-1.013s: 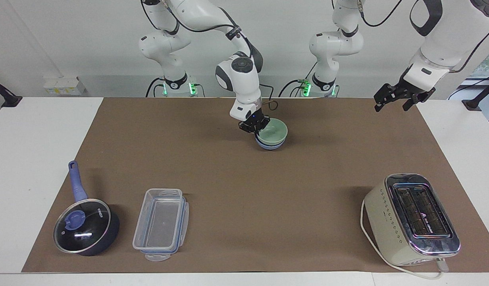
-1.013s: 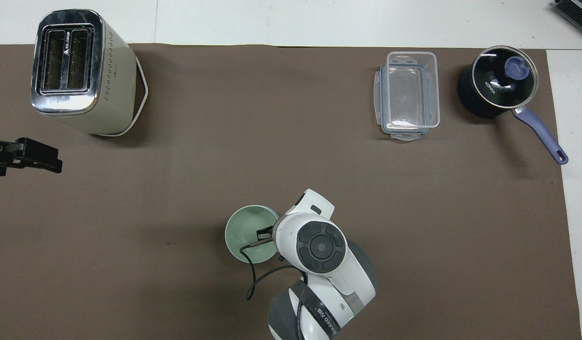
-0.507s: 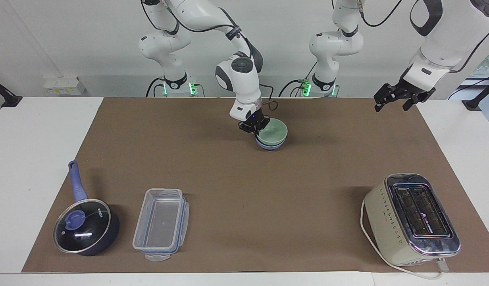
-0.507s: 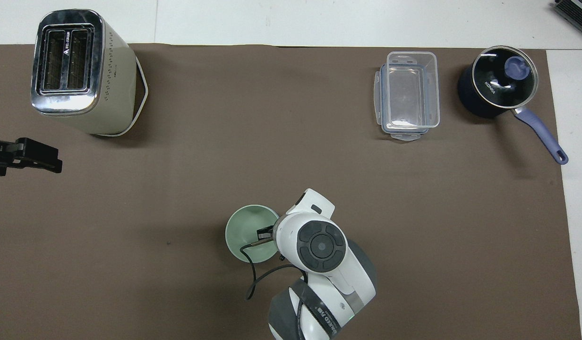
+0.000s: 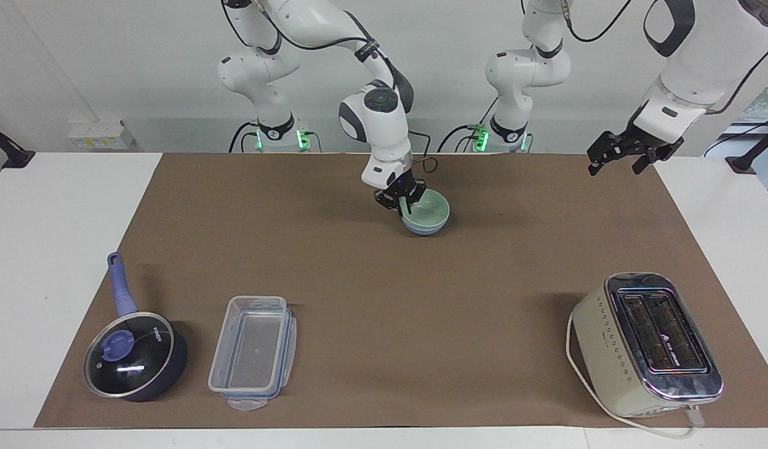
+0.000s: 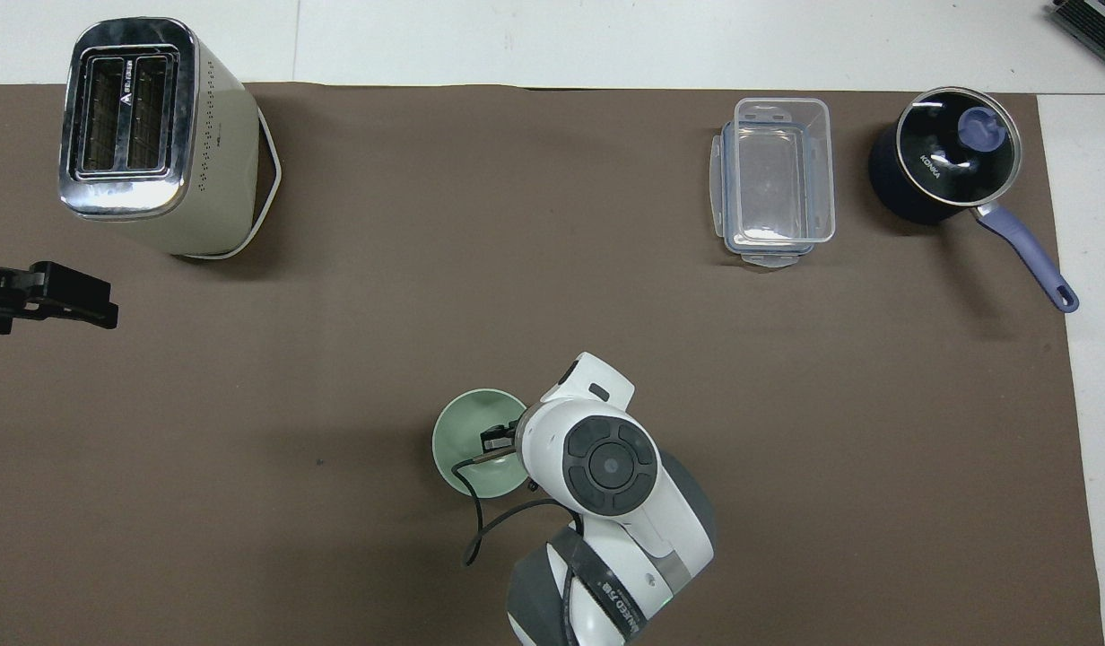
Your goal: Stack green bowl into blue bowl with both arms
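Note:
The green bowl [image 5: 431,209] sits nested in the blue bowl [image 5: 424,229] on the brown mat, near the robots at mid-table. Only a thin blue edge shows beneath it. In the overhead view the green bowl [image 6: 467,441] covers the blue bowl. My right gripper [image 5: 401,201] is at the green bowl's rim on the right arm's side, fingers apart, one inside and one outside the rim. It also shows in the overhead view [image 6: 499,440]. My left gripper [image 5: 614,166] waits open and empty in the air over the mat's edge at the left arm's end, also in the overhead view [image 6: 86,305].
A cream toaster [image 5: 646,343] stands far from the robots at the left arm's end. A clear plastic container [image 5: 253,352] and a dark blue lidded saucepan [image 5: 134,362] stand far from the robots at the right arm's end.
The green bowl has settled lower into the blue bowl. My right gripper's fingers have spread at the rim and lifted slightly. The left arm has not moved.

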